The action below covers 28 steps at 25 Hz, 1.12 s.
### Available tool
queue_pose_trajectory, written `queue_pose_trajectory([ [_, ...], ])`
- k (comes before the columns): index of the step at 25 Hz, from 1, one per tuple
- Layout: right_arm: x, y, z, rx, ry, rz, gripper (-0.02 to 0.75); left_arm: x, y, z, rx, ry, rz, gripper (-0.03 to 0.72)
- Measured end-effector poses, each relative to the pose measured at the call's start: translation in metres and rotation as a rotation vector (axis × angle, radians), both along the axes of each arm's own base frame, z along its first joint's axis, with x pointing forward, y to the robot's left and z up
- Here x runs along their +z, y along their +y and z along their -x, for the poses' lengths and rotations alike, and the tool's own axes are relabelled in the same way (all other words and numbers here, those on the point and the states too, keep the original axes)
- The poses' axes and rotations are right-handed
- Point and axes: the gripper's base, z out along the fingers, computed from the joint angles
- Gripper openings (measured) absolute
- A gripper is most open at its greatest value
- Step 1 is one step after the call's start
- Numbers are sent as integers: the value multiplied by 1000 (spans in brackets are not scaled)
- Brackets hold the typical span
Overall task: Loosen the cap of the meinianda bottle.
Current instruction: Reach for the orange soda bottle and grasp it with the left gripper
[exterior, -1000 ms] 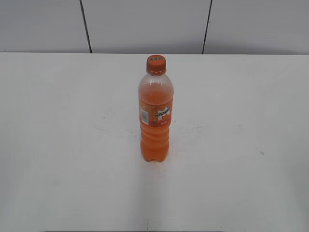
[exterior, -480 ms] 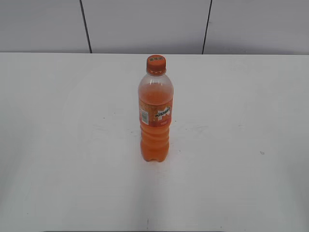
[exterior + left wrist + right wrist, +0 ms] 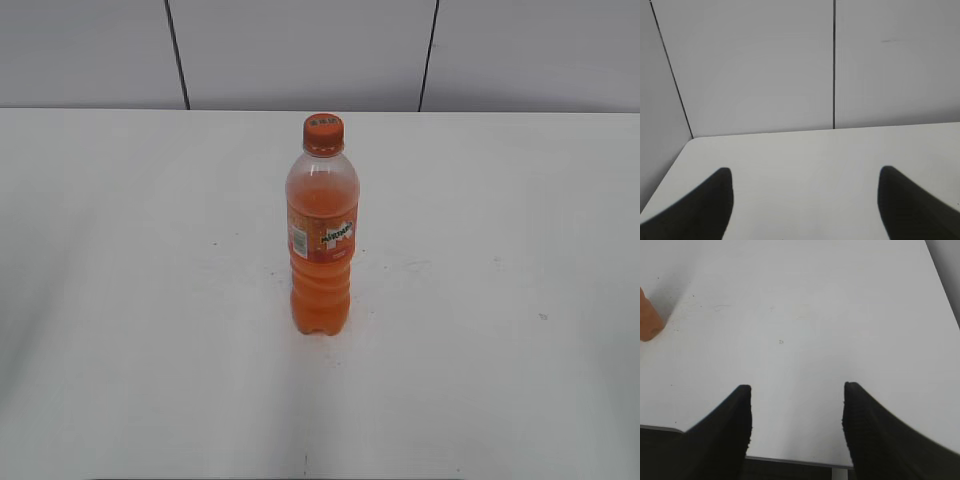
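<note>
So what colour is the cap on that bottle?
Orange, with tiny dark marks on top; the cap shows best in the exterior view.

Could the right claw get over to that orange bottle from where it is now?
Probably yes. The right claw is open and holds nothing, and only bare table lies between it and the bottle, which stands upright alone with its cap on.

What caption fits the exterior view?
Capped meinianda bottle stands upright on the white table, cap on, no gripper visible.
</note>
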Motion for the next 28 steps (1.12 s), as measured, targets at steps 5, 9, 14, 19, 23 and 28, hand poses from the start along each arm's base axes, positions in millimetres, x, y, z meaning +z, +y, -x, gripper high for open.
queue_pose_trajectory([
  [5,0,0,0,0,0,0,437,-8,-3,-36,-15,-4,-2,540],
  [9,0,0,0,0,0,0,437,-32,-11,-72,-58,67,-1,540],
  [14,0,0,0,0,0,0,437,-51,-34,-104,-297,54,23,540],
  [19,0,0,0,0,0,0,437,-73,-53,-139,-659,119,83,540],
  [23,0,0,0,0,0,0,437,-93,-61,-160,-897,188,52,540],
  [28,0,0,0,0,0,0,437,-119,-75,-173,-1115,254,-46,540],
])
